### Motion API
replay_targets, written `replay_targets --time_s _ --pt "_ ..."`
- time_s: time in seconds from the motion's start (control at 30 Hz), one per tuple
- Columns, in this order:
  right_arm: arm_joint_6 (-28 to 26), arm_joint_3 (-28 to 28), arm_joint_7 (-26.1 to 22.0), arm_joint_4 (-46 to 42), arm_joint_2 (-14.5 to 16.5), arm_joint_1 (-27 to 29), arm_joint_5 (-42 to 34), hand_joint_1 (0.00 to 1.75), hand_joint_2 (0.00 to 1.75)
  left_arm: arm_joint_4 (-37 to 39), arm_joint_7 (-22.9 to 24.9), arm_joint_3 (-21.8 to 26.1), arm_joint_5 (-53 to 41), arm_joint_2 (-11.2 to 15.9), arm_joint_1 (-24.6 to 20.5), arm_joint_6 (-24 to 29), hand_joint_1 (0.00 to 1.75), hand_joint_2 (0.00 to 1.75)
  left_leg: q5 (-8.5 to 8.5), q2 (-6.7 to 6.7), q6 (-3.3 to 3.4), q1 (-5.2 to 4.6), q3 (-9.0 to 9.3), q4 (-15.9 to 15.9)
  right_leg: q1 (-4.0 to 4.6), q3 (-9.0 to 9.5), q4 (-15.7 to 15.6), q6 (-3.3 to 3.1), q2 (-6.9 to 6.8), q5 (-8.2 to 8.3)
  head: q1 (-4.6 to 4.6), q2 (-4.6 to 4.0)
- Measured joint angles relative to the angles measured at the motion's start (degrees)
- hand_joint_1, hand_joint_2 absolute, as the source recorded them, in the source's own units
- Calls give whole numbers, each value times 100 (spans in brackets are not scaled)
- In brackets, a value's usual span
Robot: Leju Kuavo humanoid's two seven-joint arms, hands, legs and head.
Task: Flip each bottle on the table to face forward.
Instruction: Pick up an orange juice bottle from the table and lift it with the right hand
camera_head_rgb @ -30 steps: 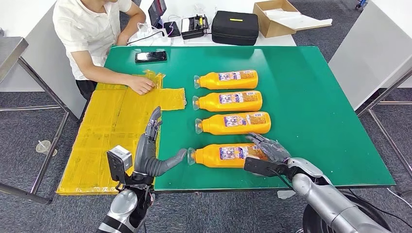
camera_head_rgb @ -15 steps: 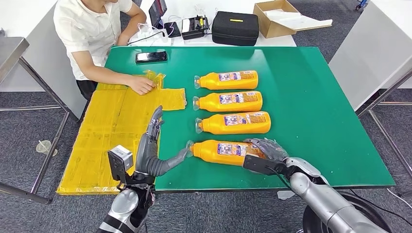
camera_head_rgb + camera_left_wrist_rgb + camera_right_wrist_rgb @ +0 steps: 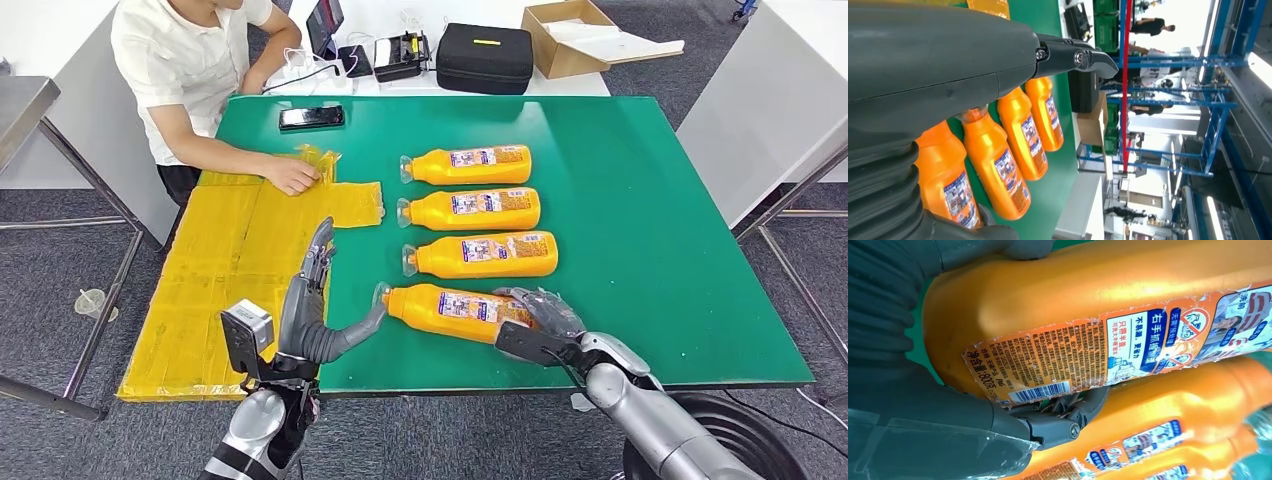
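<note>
Gripping the nearest bottle's base, right hand fingers wrapped around.

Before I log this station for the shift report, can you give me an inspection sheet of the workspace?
Surface: green table, with yellow sheets over its left part.
Job's things: four orange bottles lying on their sides in a column, caps to the left; nearest bottle sits askew, the other three parallel.
Clutter: black phone on the green; black case, open cardboard box and small electronics on the white table behind.
Robot hands: right robot hand grips the nearest bottle's base end; left robot hand open, thumb at its cap.
Cables: white ones near the electronics.
Surroundings: seated person, hand on the yellow sheet; grey carpet.
</note>
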Motion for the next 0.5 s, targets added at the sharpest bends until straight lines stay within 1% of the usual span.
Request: replay_targets --time_s 0.1,0.27,0.4,0.5 --pt "-143 -269 -192 -104 206 225 -138 175 175 -8 -34 21 50 3 55 112 0 175 0 -1 0 0 -3 -1 0 0 0 0 0 -1 -1 0" --pt "-261 -691 -357 -347 529 598 -324 175 175 -44 -97 130 137 14 202 187 0 175 -1 -5 0 0 -13 -1 0 -7 1 -1 -2 -3 0 0" --pt "-475 -1121 -619 -754 859 999 -466 175 175 -143 -260 309 196 14 458 404 0 175 -3 -4 -1 0 -14 -2 0 -12 0 -1 -2 -6 -1 0" --pt "-573 -1370 -724 -1086 1087 1303 -473 175 175 -186 -332 469 197 12 634 563 0 175 -5 -6 -2 0 -17 -2 0 -14 0 8 -2 -13 -1 0"
